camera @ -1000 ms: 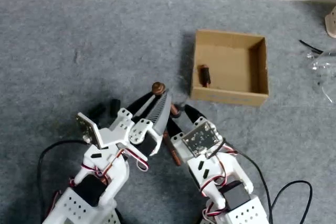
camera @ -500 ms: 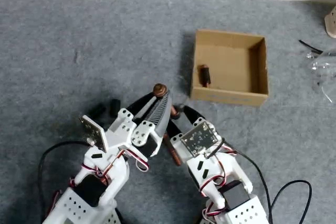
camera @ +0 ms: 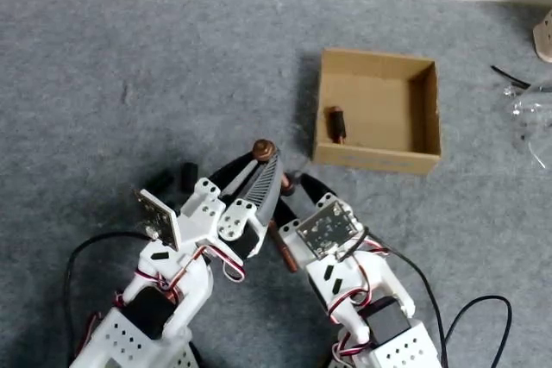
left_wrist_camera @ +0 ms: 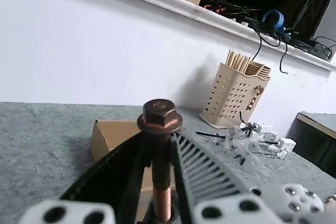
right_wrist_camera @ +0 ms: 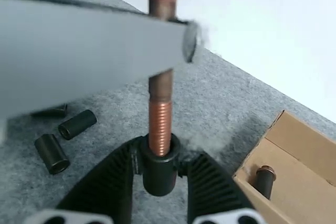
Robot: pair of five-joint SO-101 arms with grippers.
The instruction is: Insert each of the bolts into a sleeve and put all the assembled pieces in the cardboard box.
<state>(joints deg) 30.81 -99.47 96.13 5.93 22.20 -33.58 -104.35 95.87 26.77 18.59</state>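
Observation:
My left gripper (camera: 261, 158) is shut on a copper bolt (left_wrist_camera: 159, 120), held upright with its hex head above the fingertips. My right gripper (right_wrist_camera: 159, 167) is shut on a black sleeve (right_wrist_camera: 159, 173), just right of the left one in the high view. The bolt's threaded shaft (right_wrist_camera: 159, 123) stands in the sleeve's mouth. The cardboard box (camera: 377, 158) lies to the upper right and holds one assembled piece (camera: 335, 123). Loose black sleeves (camera: 186, 173) lie left of the grippers. Another bolt (camera: 281, 247) lies on the mat between the arms.
Grey mat covers the table. Three loose sleeves (right_wrist_camera: 76, 124) lie close together near the left arm. Cables and small clutter (camera: 522, 96) sit at the far right edge. A slotted beige holder (left_wrist_camera: 235, 94) stands beyond the box, by the white wall.
My left gripper has turned slightly with the bolt. The right arm has barely moved.

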